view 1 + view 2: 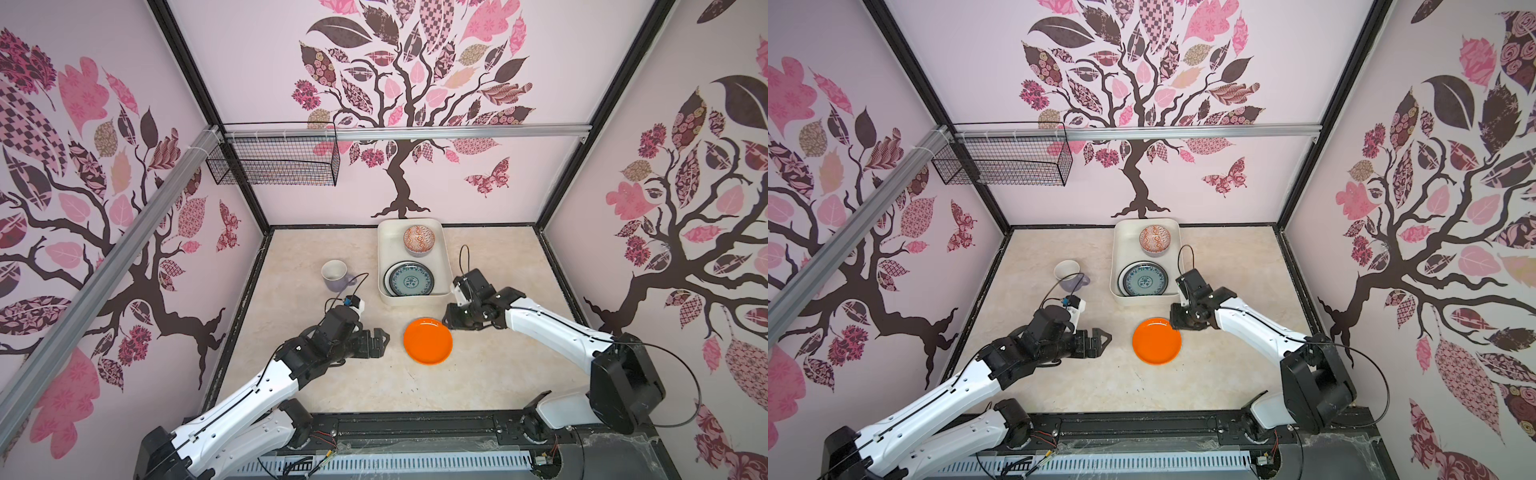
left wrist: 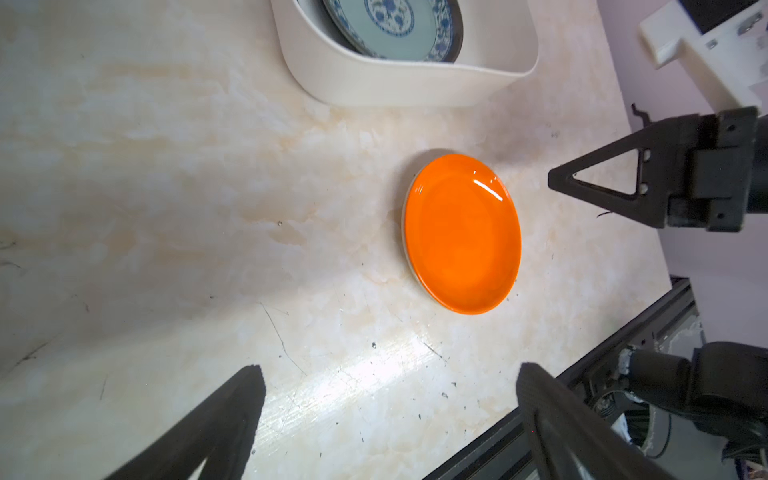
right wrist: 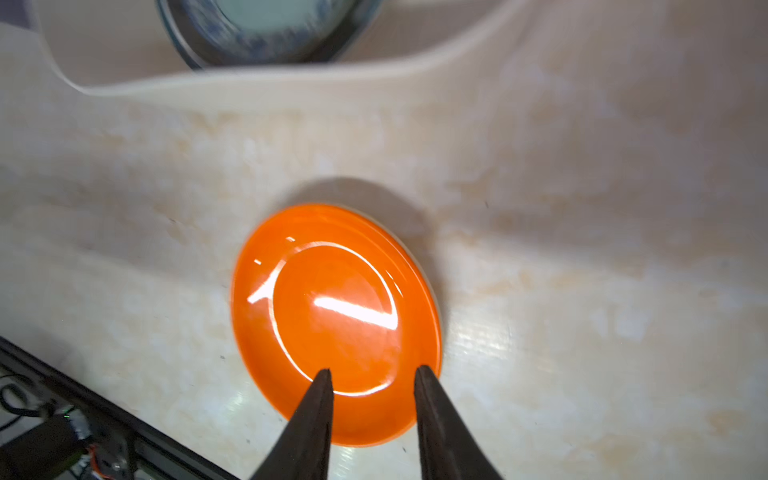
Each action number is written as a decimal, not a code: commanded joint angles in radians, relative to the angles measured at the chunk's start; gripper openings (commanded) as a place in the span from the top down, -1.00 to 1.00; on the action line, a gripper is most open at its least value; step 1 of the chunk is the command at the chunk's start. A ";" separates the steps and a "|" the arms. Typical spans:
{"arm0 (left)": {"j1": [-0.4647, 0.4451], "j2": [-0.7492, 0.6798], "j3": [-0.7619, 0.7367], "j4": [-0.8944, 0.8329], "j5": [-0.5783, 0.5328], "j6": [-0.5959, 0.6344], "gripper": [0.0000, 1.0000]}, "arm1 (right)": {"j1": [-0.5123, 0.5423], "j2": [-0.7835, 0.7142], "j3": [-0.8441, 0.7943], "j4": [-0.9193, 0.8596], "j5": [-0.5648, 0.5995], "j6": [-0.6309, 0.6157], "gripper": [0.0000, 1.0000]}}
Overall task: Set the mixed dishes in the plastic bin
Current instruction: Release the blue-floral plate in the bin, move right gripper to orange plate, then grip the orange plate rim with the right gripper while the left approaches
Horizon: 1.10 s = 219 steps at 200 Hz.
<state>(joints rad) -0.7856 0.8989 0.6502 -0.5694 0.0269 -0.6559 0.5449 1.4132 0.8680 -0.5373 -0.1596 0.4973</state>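
Note:
An orange plate [image 1: 428, 340] [image 1: 1156, 340] [image 2: 463, 235] [image 3: 336, 324] lies flat on the marble table, in front of the cream plastic bin [image 1: 388, 241] [image 1: 1123, 241] [image 2: 395, 83] [image 3: 291, 83]. Inside the bin are an orange-patterned bowl [image 1: 419, 239] [image 1: 1154, 239] and a blue-patterned plate [image 1: 409, 279] [image 1: 1144, 279] [image 2: 395, 25] on a dark-rimmed one. A lavender mug [image 1: 336, 274] [image 1: 1069, 275] stands left of the bin. My right gripper [image 1: 446, 322] [image 1: 1173, 322] [image 3: 372, 372] hovers over the orange plate's right rim, jaws partly apart and empty. My left gripper [image 1: 380, 343] [image 1: 1100, 341] [image 2: 390, 374] is wide open left of the plate.
A black wire basket [image 1: 274, 162] [image 1: 1005, 160] hangs from the aluminium rail at the back left, high above the table. Patterned walls close in three sides. A black rail [image 1: 415, 428] runs along the table's front edge.

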 commanded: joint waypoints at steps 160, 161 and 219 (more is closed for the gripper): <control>-0.182 0.139 -0.058 0.095 -0.172 -0.094 -0.96 | 0.017 0.067 -0.113 0.154 0.009 0.024 0.33; -0.182 0.139 -0.058 0.095 -0.173 -0.094 -0.96 | 0.017 0.069 -0.113 0.155 0.008 0.024 0.33; -0.181 0.120 -0.061 0.087 -0.209 -0.088 -0.96 | 0.018 0.124 -0.064 0.114 0.052 0.006 0.99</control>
<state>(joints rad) -0.9646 1.0393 0.5983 -0.4770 -0.1486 -0.7586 0.5587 1.5047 0.7685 -0.3542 -0.1719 0.5217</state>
